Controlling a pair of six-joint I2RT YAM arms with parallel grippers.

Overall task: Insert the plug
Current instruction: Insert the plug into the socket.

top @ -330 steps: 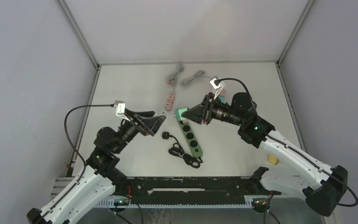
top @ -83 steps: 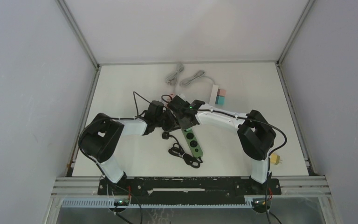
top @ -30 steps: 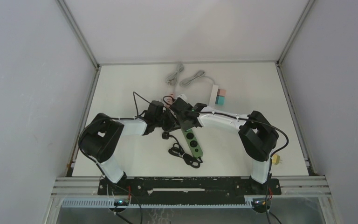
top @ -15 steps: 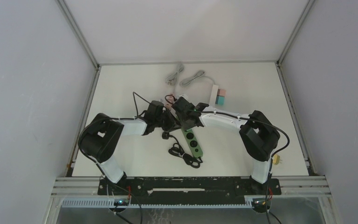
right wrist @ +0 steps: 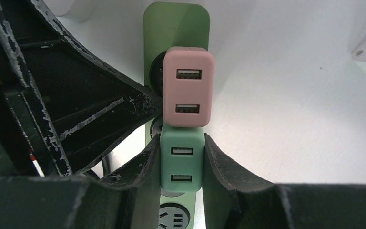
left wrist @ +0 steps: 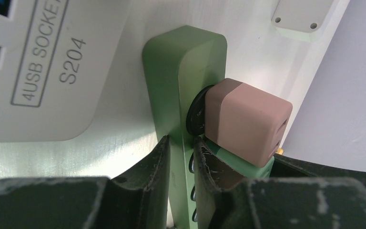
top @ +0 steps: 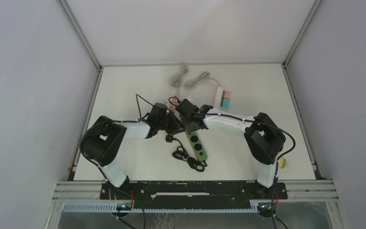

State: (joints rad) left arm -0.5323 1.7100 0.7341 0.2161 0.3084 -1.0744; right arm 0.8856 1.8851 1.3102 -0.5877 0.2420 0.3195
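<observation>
A green power strip [top: 198, 143] lies mid-table. My left gripper [left wrist: 181, 143] is shut on the strip's [left wrist: 183, 71] side wall near its far end. A pink USB plug [right wrist: 189, 88] sits in the end socket. Right behind it, touching it, a green USB plug [right wrist: 181, 162] stands over the second socket, with my right gripper [right wrist: 181, 140] shut on its two sides. In the left wrist view the pink plug [left wrist: 245, 121] hides most of the green plug [left wrist: 233, 160]. How deep the green plug sits cannot be told. From above, both wrists [top: 181, 119] meet over the strip's far end.
A white USB socket block [left wrist: 38, 62] lies close beside the strip. A black plug [top: 169, 138] and its coiled cable [top: 188, 160] lie left of the strip. Grey cables [top: 186, 76] and a white adapter [top: 223, 97] lie at the back. A yellow piece [top: 282, 162] lies near the right base.
Since the earliest frame both arms have come down onto the strip's far end. Over the last second the right wrist has crept slightly left; the grips are unchanged.
</observation>
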